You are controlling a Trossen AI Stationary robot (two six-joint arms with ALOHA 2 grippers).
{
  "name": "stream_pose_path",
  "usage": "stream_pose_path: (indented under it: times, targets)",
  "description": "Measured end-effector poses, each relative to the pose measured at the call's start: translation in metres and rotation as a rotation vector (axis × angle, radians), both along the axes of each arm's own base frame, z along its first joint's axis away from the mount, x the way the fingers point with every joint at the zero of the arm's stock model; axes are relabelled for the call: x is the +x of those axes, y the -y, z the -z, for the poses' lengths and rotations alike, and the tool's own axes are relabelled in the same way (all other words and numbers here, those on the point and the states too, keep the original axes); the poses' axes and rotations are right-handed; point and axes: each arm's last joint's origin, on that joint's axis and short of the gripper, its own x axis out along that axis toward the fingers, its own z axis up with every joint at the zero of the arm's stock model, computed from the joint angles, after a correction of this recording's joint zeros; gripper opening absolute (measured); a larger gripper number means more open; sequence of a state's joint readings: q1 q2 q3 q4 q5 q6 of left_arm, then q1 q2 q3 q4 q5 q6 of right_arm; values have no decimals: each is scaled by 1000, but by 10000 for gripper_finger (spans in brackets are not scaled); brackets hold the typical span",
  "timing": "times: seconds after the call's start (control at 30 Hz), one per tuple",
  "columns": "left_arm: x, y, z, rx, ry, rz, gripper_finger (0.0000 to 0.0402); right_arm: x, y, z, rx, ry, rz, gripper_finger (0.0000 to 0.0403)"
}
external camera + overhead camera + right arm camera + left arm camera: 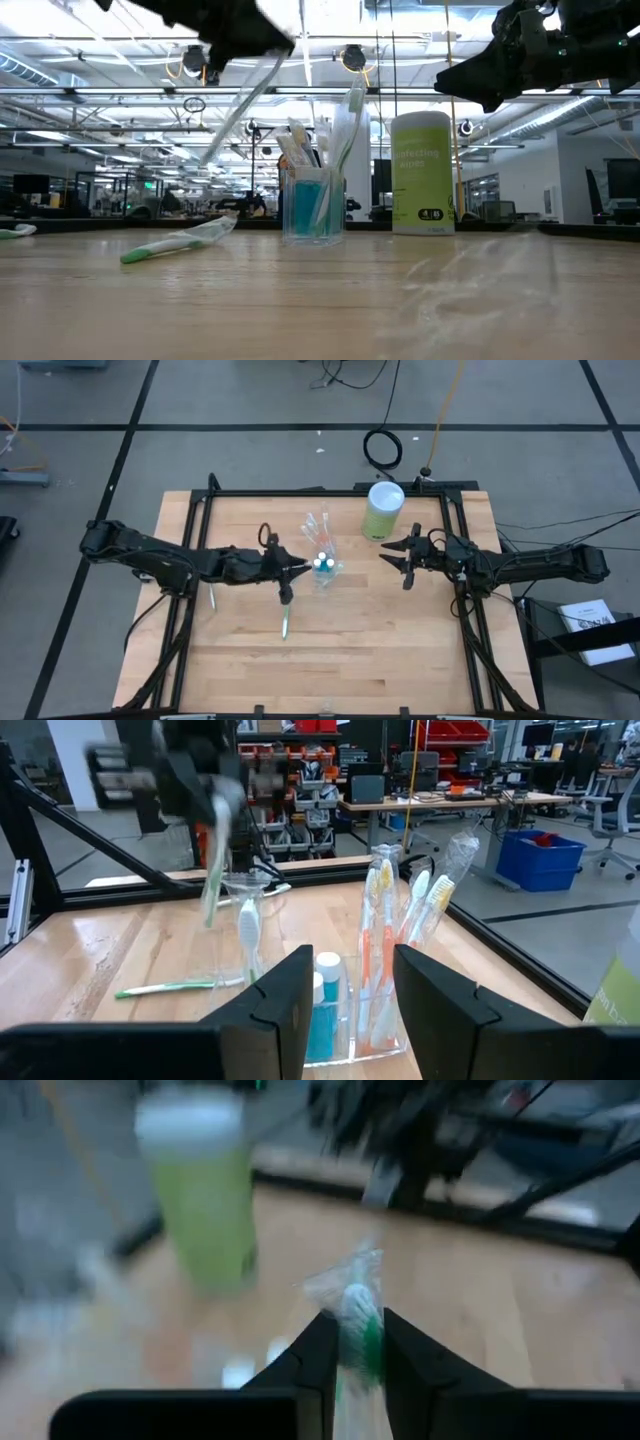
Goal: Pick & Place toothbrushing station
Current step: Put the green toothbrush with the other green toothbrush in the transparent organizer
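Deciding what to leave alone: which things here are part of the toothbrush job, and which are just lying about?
Job:
- clear cup with toothbrushes and white-capped tubes
- wrapped green toothbrush, gripped in the left pincer, raised
- green toothbrush on the table
- right pincer, open, waiting beside the cup

Lying about:
- lime-green canister
- coiled cable, on the floor

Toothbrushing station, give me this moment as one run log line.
left gripper: shut on wrapped green toothbrush, lifted | right gripper: open, waiting beside clear cup | another green toothbrush: lying on table

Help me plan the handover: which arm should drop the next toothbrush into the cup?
Left: its gripper already clamps a wrapped green toothbrush beside the clear cup. The right gripper hangs open and empty.
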State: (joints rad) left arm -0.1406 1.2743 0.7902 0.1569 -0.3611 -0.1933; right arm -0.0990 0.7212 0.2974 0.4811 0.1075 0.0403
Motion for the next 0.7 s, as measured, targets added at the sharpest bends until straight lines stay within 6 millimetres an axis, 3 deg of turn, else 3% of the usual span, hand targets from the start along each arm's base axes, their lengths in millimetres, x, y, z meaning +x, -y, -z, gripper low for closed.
stream_pose_path:
  times: [0.2,0.33,0.7]
  targets:
    - [10,-1,-16,195,167,82,69,0,0,0,0,1,-2,130]
    - [19,-7,-12,250,196,78,48,0,0,0,0,1,-1,130]
    - [50,-26,12,224,316,152,61,0,0,0,1,1,0,130]
